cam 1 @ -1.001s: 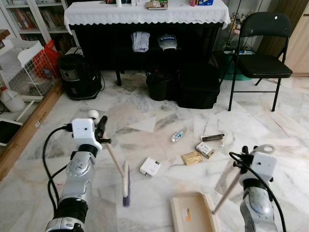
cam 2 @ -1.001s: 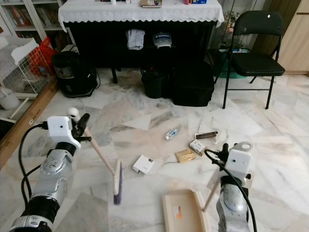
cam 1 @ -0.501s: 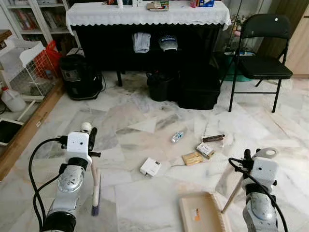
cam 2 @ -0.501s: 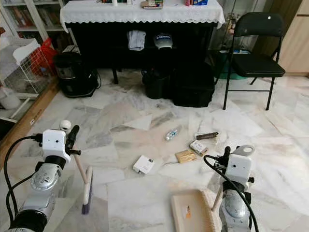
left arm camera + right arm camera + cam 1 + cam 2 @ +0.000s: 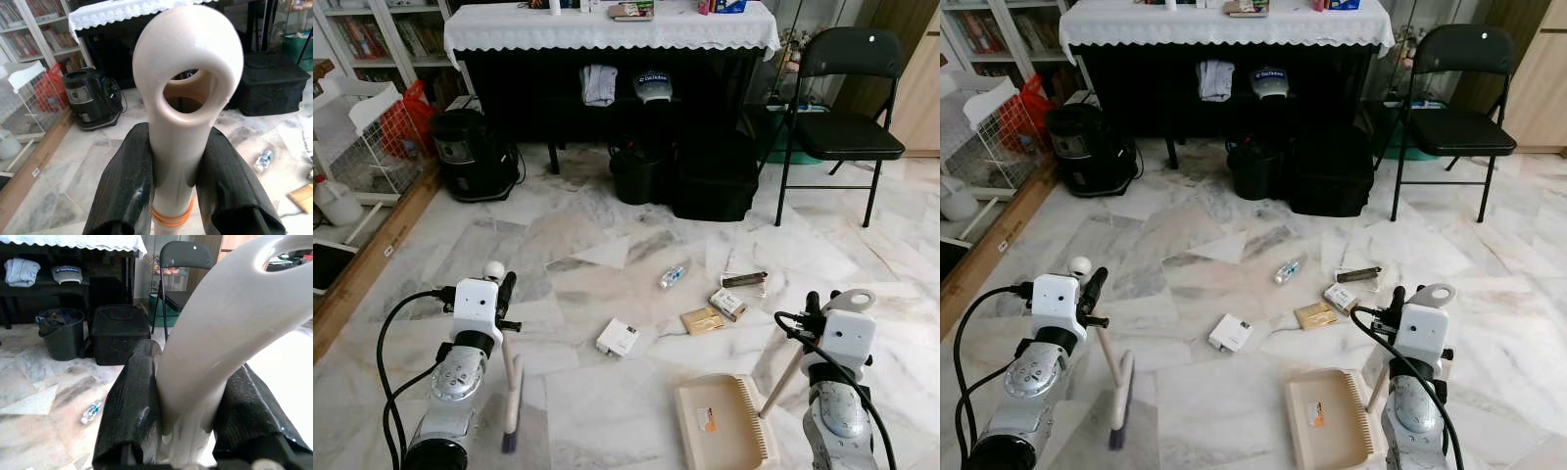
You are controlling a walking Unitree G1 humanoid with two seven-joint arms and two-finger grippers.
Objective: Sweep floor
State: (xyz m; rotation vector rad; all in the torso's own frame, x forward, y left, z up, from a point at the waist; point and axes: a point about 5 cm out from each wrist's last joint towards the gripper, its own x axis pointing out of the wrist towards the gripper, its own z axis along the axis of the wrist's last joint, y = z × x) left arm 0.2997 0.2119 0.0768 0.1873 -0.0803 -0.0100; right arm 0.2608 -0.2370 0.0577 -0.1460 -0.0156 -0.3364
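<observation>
Left wrist view: left gripper (image 5: 183,161) clamped tight on broom handle (image 5: 188,93), looped end poking past fingers. Broom head (image 5: 512,416) hung just below gripper, bristles at floor, long axis running away toward litter. Litter — white box (image 5: 618,338), bottle (image 5: 672,276), packets (image 5: 717,311) — lying ahead, between both arms. Right gripper (image 5: 188,396) closed on dustpan handle (image 5: 230,328); dustpan (image 5: 724,421) set flat, inboard of right gripper. Marble floor (image 5: 607,235), black table (image 5: 607,59), folding chair (image 5: 847,88) beyond.
</observation>
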